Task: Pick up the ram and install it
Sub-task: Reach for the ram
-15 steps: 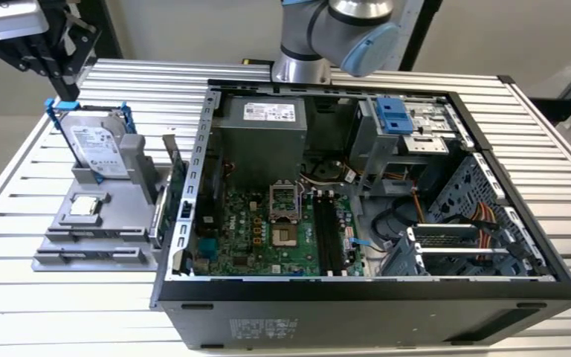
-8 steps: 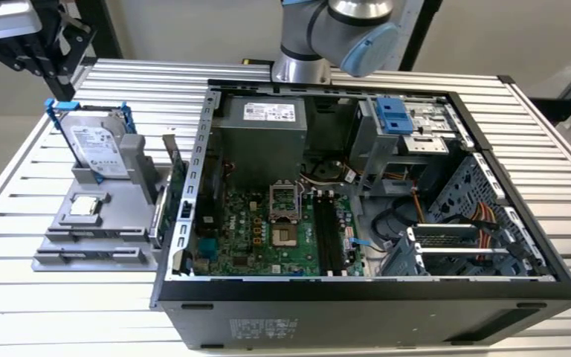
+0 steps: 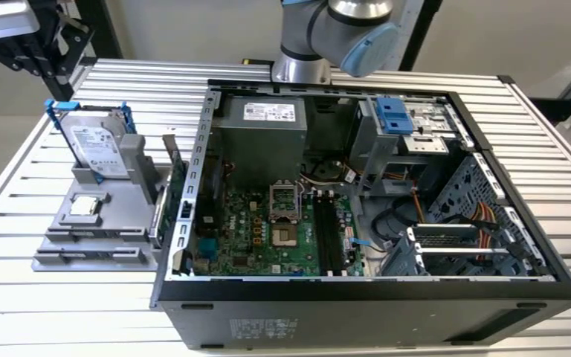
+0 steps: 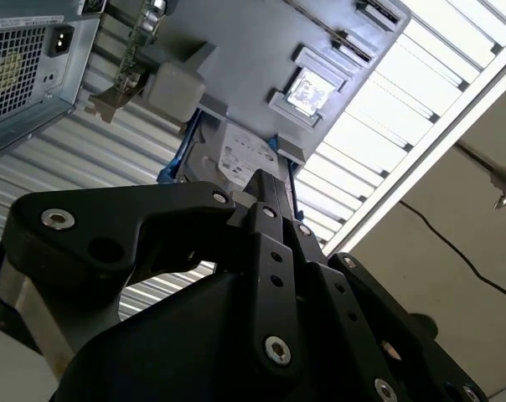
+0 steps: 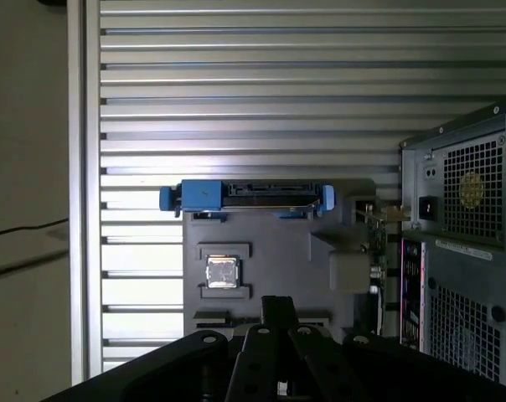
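The ram (image 3: 172,165) stands on edge left of centre in the exterior view, in the long slots at the front of the grey holder (image 3: 77,245). Its long axis runs from left to right across the frame, toward the case wall. In the first wrist view the gripper (image 5: 278,303) hangs above the holder, fingers pressed together on nothing, apart from the ram
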Controlling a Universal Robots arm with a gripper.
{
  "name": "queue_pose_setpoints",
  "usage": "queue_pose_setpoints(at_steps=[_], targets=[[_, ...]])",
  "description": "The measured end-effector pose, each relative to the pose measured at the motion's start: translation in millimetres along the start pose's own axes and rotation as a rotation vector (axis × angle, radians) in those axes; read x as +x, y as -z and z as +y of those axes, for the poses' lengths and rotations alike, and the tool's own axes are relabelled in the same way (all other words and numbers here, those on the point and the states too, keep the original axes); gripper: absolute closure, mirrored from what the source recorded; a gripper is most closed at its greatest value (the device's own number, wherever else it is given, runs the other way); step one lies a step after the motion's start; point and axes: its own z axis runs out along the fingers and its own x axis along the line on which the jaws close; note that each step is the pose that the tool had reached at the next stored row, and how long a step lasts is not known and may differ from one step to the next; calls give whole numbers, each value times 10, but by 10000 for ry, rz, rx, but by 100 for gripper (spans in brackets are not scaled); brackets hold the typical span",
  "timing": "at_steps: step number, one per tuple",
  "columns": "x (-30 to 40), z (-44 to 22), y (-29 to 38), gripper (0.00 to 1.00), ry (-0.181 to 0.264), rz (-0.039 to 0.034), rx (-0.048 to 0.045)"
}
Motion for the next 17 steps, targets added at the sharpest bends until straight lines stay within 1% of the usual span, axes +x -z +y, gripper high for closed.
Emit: queue_pose_setpoints(at_steps=[6, 17], targets=[[1, -20, 0, 100, -3, 14, 0], [3, -134, 5, 100, -63, 74, 2]])
